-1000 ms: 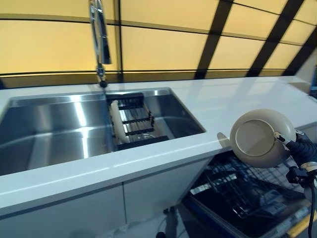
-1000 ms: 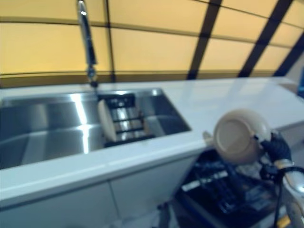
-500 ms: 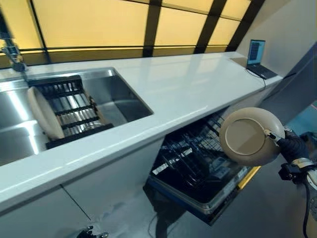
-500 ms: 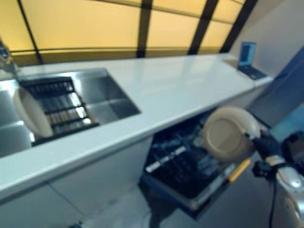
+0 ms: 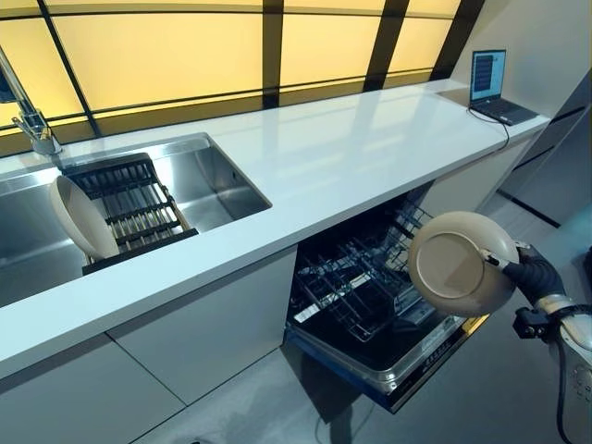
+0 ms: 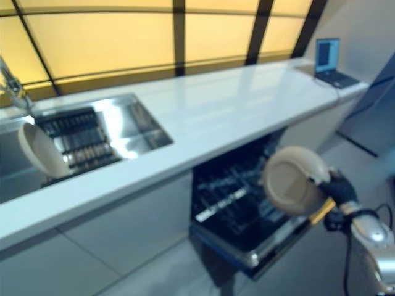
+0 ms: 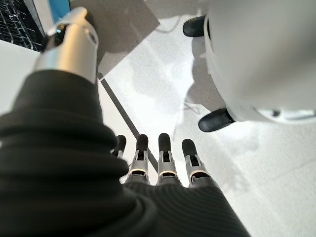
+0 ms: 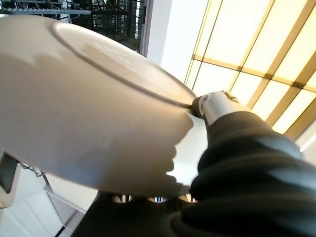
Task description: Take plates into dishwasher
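Note:
My right hand is shut on a beige plate, gripping its rim with thumb and fingers; the plate stands on edge in the air, its underside toward me. It hangs over the right front of the open dishwasher's pulled-out dark wire rack, below the white counter. In the right wrist view the plate fills the picture past the thumb. A second beige plate leans upright in the black rack in the steel sink. My left hand hangs with straight fingers over the floor.
The dishwasher's open door juts out low into the floor space. A faucet stands behind the sink at far left. A laptop with its cable sits on the counter's far right end. Yellow-lit window panels run behind the counter.
The camera has swung right: the sink moved to the left edge and the dishwasher came into full view. The plate in my right hand now hangs over the rack's right front.

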You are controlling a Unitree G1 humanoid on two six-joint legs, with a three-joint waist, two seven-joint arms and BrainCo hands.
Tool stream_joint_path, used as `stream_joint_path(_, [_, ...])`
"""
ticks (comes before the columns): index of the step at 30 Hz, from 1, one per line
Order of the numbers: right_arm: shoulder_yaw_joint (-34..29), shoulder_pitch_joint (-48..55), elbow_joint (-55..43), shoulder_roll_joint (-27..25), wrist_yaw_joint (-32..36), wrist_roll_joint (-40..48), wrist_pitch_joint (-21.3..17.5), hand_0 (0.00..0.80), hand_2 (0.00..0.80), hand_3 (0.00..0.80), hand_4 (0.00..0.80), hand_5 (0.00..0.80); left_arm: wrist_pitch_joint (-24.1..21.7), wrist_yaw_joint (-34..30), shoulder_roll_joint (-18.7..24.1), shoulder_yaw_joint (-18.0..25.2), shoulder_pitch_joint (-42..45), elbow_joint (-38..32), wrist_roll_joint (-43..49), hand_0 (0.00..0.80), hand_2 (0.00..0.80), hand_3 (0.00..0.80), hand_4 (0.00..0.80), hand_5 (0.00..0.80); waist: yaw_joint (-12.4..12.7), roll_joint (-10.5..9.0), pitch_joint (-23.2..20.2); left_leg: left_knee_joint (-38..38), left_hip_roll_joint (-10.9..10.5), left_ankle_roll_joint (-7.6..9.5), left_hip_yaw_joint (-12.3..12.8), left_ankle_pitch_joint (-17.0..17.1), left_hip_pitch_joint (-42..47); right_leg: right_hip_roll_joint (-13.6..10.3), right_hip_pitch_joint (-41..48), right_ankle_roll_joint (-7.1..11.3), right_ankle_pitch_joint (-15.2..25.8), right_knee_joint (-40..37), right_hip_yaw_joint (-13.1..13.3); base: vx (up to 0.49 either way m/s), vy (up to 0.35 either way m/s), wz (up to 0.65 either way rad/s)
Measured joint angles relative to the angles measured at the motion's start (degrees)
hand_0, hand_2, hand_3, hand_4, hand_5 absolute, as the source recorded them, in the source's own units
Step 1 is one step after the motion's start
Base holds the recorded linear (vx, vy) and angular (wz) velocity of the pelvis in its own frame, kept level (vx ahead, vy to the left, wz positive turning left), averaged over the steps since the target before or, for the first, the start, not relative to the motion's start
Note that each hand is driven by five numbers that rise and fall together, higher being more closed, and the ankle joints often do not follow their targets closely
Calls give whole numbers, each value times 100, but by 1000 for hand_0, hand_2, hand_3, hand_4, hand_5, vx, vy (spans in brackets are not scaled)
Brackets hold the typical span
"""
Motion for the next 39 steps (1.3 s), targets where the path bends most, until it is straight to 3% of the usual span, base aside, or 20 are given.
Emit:
stream_joint_path(12, [350,-330,1,118,-152,-1058,101,800,800,800,800,800,22,-12,-7,-5,-105,-131,1,0,0,0,0,0,33,275,80,-123,-119,62,-124,24,8,-91,-3,47,-13,12,-37,-11,30,4])
stream_joint_path(17, [463,-334,7,273,-156,-1088,153,800,800,800,800,800,34,-37,-29,-7,-172,-149,2,0,0,0,0,0,38,284,79,-127,-118,61,-125,24,10,-90,-1,53,-17,11,-39,0,0,0])
stream_joint_path(27, [917,-544,391,806,-543,-1954,163,800,800,800,800,800,129,-54,-65,-129,-196,-305,9,0,0,0,0,0,148,284,85,-133,-121,68,-167,30,11,-92,23,68,-27,4,-82,-4,2,1])
stream_joint_path(39, [1319,-873,489,947,-926,-2629,175,800,800,800,800,800,264,-56,-68,-131,-206,-377,16,0,0,0,0,0,174,340,209,-174,-146,73,-249,37,9,-99,75,60,-19,-47,-103,0,7,3])
